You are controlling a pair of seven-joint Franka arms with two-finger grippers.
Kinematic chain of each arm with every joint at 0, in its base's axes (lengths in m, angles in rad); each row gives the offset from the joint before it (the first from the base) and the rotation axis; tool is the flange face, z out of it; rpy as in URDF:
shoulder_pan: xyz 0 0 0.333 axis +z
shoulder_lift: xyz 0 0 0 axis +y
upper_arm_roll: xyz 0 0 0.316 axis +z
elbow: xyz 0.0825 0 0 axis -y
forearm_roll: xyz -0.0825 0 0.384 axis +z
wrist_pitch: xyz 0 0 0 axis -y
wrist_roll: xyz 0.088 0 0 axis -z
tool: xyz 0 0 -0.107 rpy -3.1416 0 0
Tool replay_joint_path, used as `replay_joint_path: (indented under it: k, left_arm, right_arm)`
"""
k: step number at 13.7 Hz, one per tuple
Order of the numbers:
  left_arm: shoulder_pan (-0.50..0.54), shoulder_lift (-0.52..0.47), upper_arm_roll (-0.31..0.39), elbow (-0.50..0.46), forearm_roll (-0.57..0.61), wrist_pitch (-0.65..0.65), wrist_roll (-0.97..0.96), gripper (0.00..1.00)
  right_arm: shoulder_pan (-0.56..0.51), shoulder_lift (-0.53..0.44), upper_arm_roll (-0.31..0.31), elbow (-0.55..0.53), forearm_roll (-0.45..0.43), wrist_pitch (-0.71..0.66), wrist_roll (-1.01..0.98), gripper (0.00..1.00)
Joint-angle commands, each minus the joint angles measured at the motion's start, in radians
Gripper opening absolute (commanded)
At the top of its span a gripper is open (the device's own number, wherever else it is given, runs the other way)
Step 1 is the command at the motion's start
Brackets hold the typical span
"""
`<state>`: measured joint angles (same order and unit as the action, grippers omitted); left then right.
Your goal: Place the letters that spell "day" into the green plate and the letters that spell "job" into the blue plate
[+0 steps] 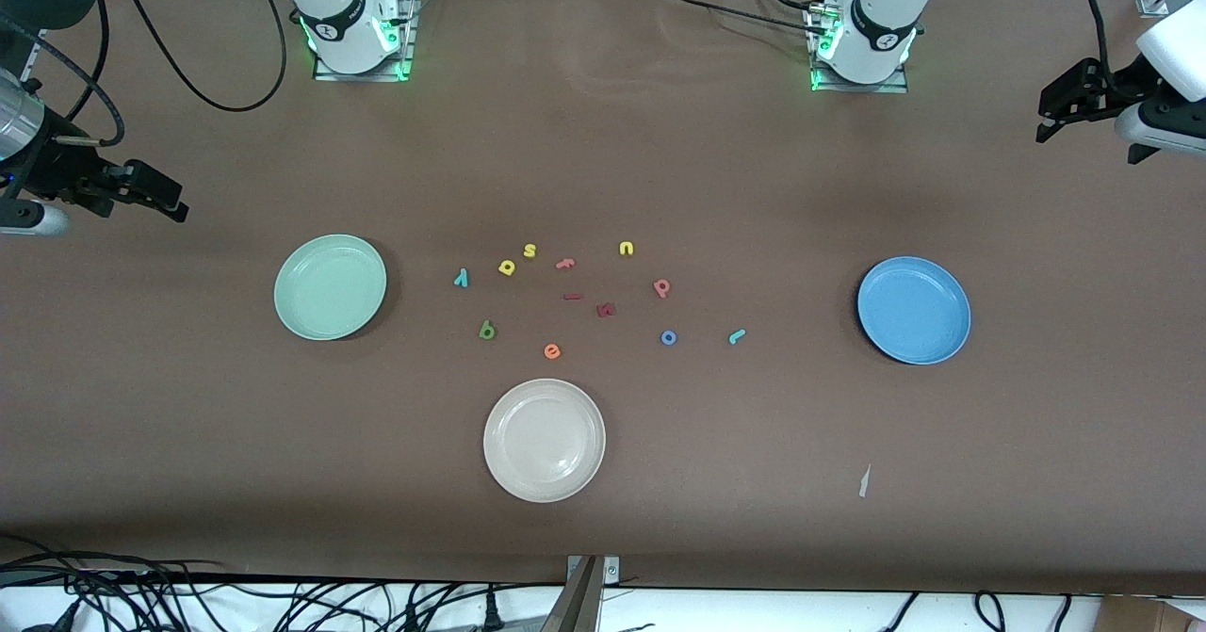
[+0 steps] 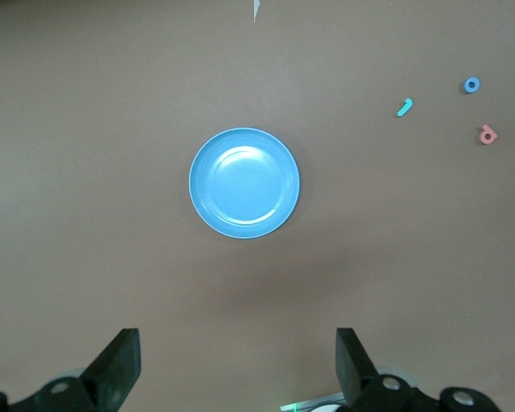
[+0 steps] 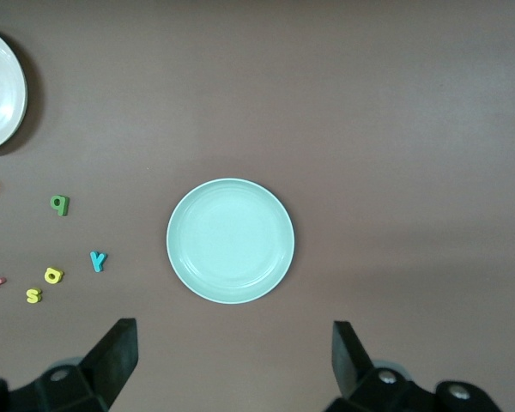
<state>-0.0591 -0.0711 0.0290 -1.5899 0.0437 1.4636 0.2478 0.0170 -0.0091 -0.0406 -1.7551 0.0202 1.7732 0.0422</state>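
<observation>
The green plate (image 1: 330, 286) (image 3: 230, 241) lies empty toward the right arm's end, the blue plate (image 1: 914, 310) (image 2: 244, 183) empty toward the left arm's end. Between them on the table lie the green d (image 1: 487, 331) (image 3: 60, 204), yellow a (image 1: 507, 267) (image 3: 53, 275) and teal y (image 1: 461, 278) (image 3: 98, 260), and closer to the blue plate the teal j (image 1: 737, 335) (image 2: 404, 107), blue o (image 1: 668, 337) (image 2: 471, 85) and pinkish b (image 1: 661, 286) (image 2: 487, 135). My right gripper (image 1: 174, 203) (image 3: 234, 336) hangs open, high beside the green plate. My left gripper (image 1: 1042, 123) (image 2: 238, 343) hangs open, high beside the blue plate.
A cream-white plate (image 1: 544, 439) sits nearer the front camera than the letters. Among the letters also lie a yellow s (image 1: 529, 251), a yellow u (image 1: 627, 249), an orange e (image 1: 552, 351) and darker red letters (image 1: 606, 310). A paper scrap (image 1: 864, 481) lies near the front edge.
</observation>
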Motion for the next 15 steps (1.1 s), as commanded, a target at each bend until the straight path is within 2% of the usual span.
replay_joint_path:
  k: [1, 5, 8, 10, 15]
  left_arm:
    - [0.018, 0.017, 0.011, 0.038, -0.053, -0.031, -0.021, 1.00]
    - [0.107, 0.025, 0.012, 0.034, -0.123, -0.039, -0.021, 1.00]
    - [0.104, 0.027, -0.006, 0.038, -0.123, -0.087, -0.034, 1.00]
    - [0.097, 0.027, -0.029, 0.039, -0.107, -0.098, -0.120, 1.00]
    - [0.105, 0.037, -0.020, 0.067, -0.107, -0.101, -0.140, 1.00]
  right_arm:
    - [-0.005, -0.015, 0.004, -0.018, -0.005, 0.005, -0.005, 1.00]
    - [-0.005, -0.011, 0.004, -0.015, -0.005, 0.003, -0.008, 1.00]
    - [-0.005, -0.011, 0.004, -0.015, -0.006, 0.002, -0.008, 1.00]
    - [-0.005, -0.011, 0.004, -0.015, -0.006, -0.001, -0.008, 1.00]
    - [-0.005, -0.011, 0.005, -0.015, -0.006, -0.001, -0.008, 1.00]
